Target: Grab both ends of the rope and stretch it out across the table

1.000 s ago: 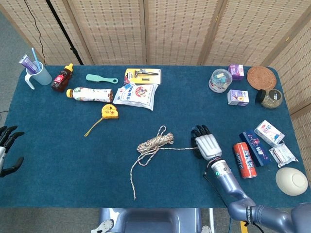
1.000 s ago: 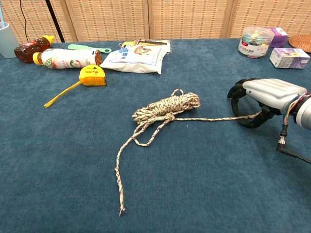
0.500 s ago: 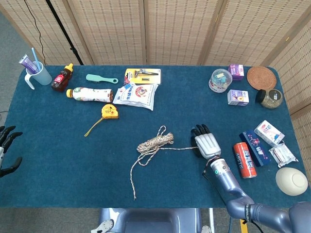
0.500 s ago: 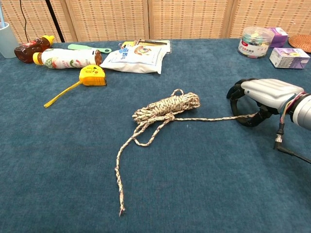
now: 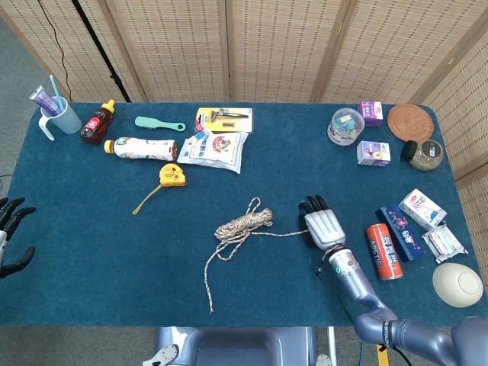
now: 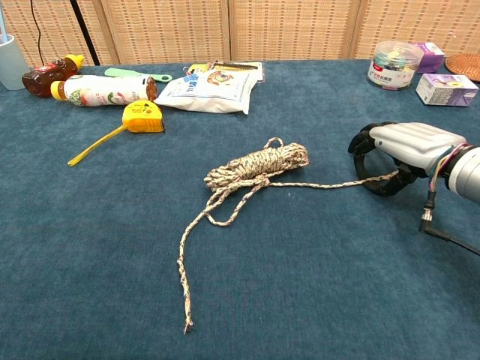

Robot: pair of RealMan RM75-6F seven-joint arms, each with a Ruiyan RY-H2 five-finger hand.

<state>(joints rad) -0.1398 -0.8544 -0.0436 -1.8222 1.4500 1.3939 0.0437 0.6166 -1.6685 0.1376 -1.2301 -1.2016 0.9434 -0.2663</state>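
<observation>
The braided rope lies in a loose coil point(image 5: 244, 223) point(image 6: 259, 166) at mid-table. One loose tail runs toward the front edge and ends at a frayed tip point(image 5: 210, 309) point(image 6: 185, 326). A thin strand leads right from the coil into my right hand point(image 5: 323, 226) point(image 6: 405, 146), which rests on the cloth with its fingers curled down around that end. My left hand point(image 5: 11, 232) hangs at the far left edge of the head view, off the table, fingers spread and holding nothing. The chest view does not show it.
A red can point(image 5: 383, 250) and a blue box point(image 5: 402, 232) lie just right of my right hand, with a white bowl point(image 5: 457, 284) beyond. A yellow tape measure point(image 5: 172, 174), a bottle point(image 5: 141, 147) and a snack bag point(image 5: 213, 146) sit behind the coil.
My right hand has edged slightly left, toward the coil, keeping the strand under its fingers. The left hand has barely shifted at the frame's edge. The coil lies as before.
</observation>
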